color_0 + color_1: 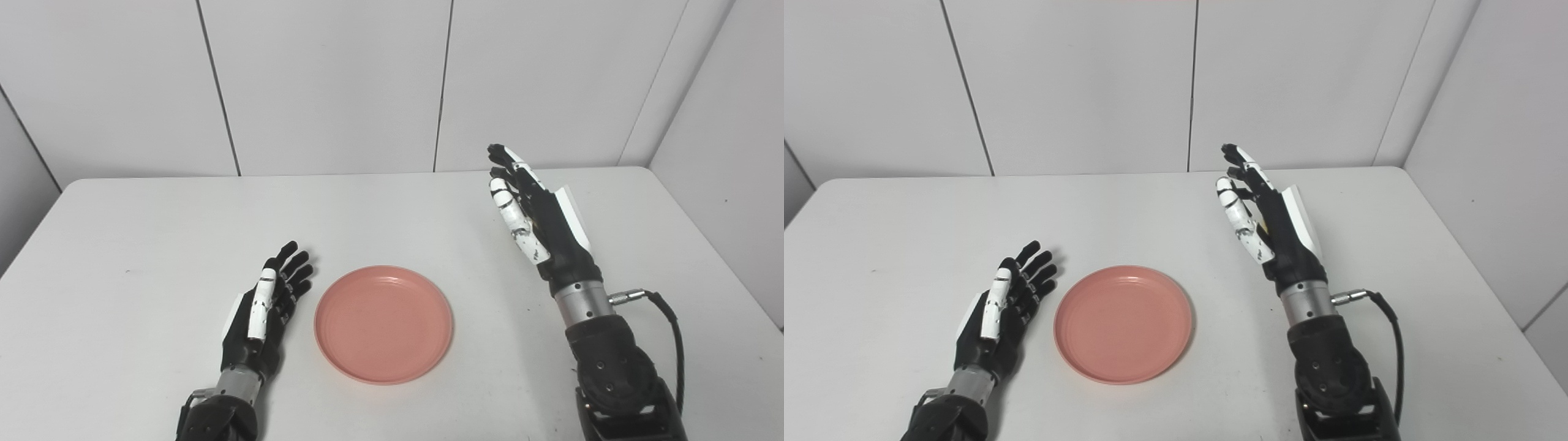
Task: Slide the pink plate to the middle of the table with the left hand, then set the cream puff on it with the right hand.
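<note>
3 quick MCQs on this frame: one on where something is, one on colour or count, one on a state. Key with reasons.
1. Where does the pink plate lie?
A. Just right of the left hand, near the table's middle
B. Under the right hand
C. At the far left edge

2. How many plates are on the table?
A. Three
B. One
C. Two

3. What state is the right hand in?
A. Shut on the plate
B. Pressed flat on the plate
C. Open, fingers extended, holding nothing

Key:
1 A: the plate lies beside the left hand, apart from it.
2 B: only one plate shows, empty.
3 C: the fingers are extended, clear of the plate; a sliver of the cream puff is visible behind the hand.
</note>
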Available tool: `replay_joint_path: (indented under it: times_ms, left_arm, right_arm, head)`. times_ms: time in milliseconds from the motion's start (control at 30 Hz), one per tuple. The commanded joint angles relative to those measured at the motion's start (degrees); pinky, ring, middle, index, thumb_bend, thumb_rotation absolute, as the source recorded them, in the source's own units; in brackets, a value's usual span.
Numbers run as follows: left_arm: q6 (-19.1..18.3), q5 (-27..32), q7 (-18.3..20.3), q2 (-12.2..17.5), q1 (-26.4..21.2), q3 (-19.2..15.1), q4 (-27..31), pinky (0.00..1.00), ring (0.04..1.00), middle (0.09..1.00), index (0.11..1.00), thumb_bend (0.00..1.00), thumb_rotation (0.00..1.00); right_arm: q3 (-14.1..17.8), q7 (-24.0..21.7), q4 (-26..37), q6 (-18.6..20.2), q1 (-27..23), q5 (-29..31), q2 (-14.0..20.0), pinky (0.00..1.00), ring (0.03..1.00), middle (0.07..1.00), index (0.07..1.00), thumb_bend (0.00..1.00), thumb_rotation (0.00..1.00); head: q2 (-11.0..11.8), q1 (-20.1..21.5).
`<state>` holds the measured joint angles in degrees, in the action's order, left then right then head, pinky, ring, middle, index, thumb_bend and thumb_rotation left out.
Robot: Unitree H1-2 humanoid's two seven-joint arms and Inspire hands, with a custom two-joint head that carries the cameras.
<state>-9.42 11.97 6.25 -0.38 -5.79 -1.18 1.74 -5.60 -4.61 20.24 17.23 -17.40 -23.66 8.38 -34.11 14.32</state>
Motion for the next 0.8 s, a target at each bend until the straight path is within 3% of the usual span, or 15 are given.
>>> replay_joint_path:
  times_ms: [0,133,367,500,767]
  left_arm:
    - [1.4,-0.3,1.0,1.0,0.9,0.2,-0.4,0.93,0.903,0.902,0.886,0.42,1.00]
    - [3.0,-0.2,1.9,1.7,2.4,0.4,-1.0,0.91,0.898,0.897,0.885,0.42,1.00]
    - [4.6,0.1,2.8,2.2,3.7,0.2,-2.0,0.90,0.894,0.898,0.883,0.42,1.00]
    - [5.1,0.4,2.9,2.5,4.1,-0.2,-2.1,0.91,0.898,0.900,0.886,0.42,1.00]
    - [5.9,1.4,3.5,3.2,4.9,-1.3,-2.5,0.93,0.914,0.908,0.892,0.40,1.00]
  right_arm:
    - [-0.4,-0.6,0.3,1.8,-3.2,-3.2,1.9,0.81,0.879,0.899,0.884,0.46,1.00]
    - [-1.1,-2.2,-0.6,4.0,-5.6,-7.5,4.4,0.80,0.897,0.920,0.895,0.54,1.00]
    - [-1.5,-2.9,-3.9,5.7,-8.8,-14.6,8.3,0.76,0.885,0.926,0.899,0.66,0.89]
    - [-1.7,-3.9,-5.8,7.2,-10.1,-17.9,9.7,0.72,0.880,0.937,0.915,0.73,0.75]
    - [-2.6,-5.4,-10.8,8.6,-12.7,-23.7,12.0,0.66,0.857,0.936,0.917,0.84,0.62]
  head:
    - [0.6,0.9]
    - [1.0,2.5]
    - [1.8,4.3]
    - [1.9,4.7]
    - [1.9,5.5]
